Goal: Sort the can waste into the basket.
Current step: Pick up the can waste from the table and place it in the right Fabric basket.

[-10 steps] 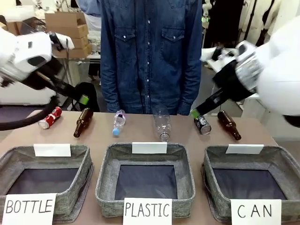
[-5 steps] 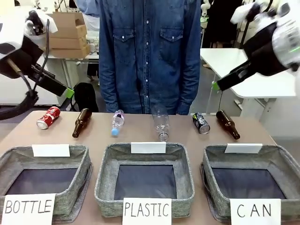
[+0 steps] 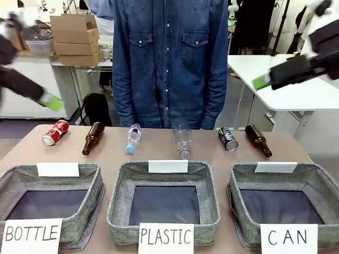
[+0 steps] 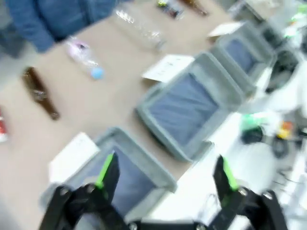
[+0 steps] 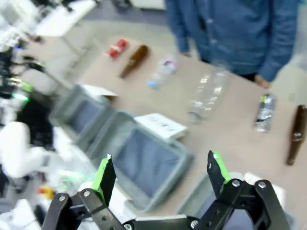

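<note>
The dented red can (image 3: 55,132) lies at the table's far left, and the black can (image 3: 228,139) lies far right beside a brown bottle. The grey basket signed "CAN" (image 3: 318,180) stands front right with nothing in it. My left gripper (image 3: 53,101) hangs high above the left table edge, well clear of the red can. My right gripper (image 3: 262,81) is up at the right, above and beyond the black can. In the wrist views the left gripper (image 4: 166,163) and the right gripper (image 5: 160,163) are both open and hold nothing. The right wrist view shows the red can (image 5: 116,48) and the black can (image 5: 264,112).
Baskets signed "BOTTLE" (image 3: 10,182) and "PLASTIC" (image 3: 119,180) stand front left and centre. Two brown bottles (image 3: 92,138) (image 3: 258,140) and two clear plastic bottles (image 3: 133,137) (image 3: 183,140) lie in the far row. A person in a denim shirt (image 3: 169,58) stands at the far side.
Both arms have lifted and swung outward, away from the cans they were near. Cans, bottles and baskets have not moved.
</note>
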